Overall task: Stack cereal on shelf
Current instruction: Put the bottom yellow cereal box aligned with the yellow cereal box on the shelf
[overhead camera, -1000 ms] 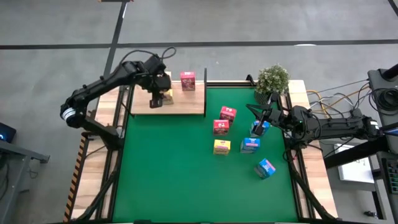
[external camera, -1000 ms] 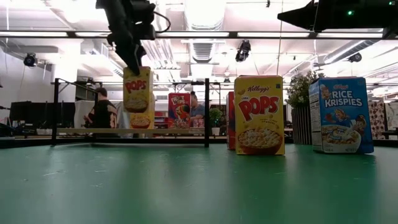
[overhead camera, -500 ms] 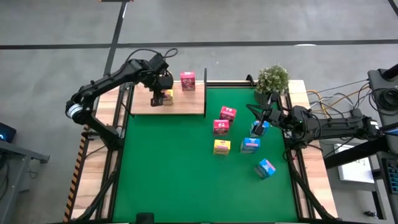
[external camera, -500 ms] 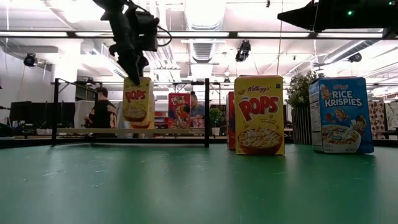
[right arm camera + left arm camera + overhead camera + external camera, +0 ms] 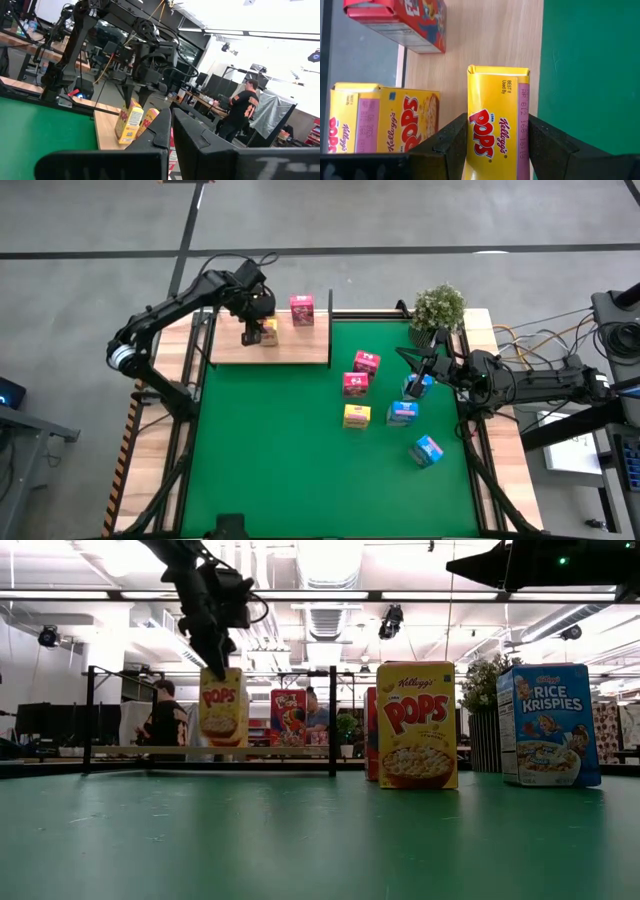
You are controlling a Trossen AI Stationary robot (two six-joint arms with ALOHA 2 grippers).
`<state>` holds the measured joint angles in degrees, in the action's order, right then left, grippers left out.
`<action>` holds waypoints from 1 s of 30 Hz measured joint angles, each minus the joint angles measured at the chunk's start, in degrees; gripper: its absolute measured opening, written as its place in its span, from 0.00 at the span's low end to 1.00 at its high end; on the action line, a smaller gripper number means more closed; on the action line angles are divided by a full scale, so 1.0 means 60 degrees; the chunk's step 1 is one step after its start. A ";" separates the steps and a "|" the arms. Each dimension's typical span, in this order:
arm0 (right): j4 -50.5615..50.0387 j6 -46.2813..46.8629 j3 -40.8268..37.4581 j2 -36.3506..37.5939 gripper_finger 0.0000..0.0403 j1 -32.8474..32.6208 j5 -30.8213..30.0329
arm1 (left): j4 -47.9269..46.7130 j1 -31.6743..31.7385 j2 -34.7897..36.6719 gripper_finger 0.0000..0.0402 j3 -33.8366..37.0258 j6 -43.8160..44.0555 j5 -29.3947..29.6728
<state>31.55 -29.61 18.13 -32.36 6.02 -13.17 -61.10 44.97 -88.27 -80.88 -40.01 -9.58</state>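
Cereal in hand: you have a yellow box pinched between the two fingers of the left claw, which grips it by its broad front and back faces.
Where it is: over the wooden shelf, near its middle, upright, its bottom at or just above the board; from the low view you cannot tell whether it touches.
Neighbour: a second yellow box already stands on the shelf just beside the held one, and a pink box stands farther along the board.
Key relation: the held box hangs straight below the claw, long axis vertical, so your coming move is judged to be a short drop and release, not a sideways shift.
Risk: letting go early may tip it against its neighbour.
Right claw: fingers pressed together, holding nothing, parked near the blue box at the right edge of the green mat.
Still loose: two pink, one yellow and three blue boxes on the mat, nearer your right arm.
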 joint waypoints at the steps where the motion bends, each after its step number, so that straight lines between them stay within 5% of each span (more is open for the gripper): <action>1: 0.0004 0.0000 0.0000 0.0000 0.02 0.0000 0.0002 | -0.0007 0.0035 -0.0010 0.41 0.0000 -0.0002 -0.0004; 30: 0.0000 -0.0069 0.0000 0.0002 0.02 0.0000 -0.0073 | 0.0153 0.0273 -0.0292 0.41 0.0007 -0.0270 0.0309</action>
<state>31.55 -30.02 18.13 -32.35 6.02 -13.61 -60.18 46.61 -90.02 -80.84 -41.63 -7.73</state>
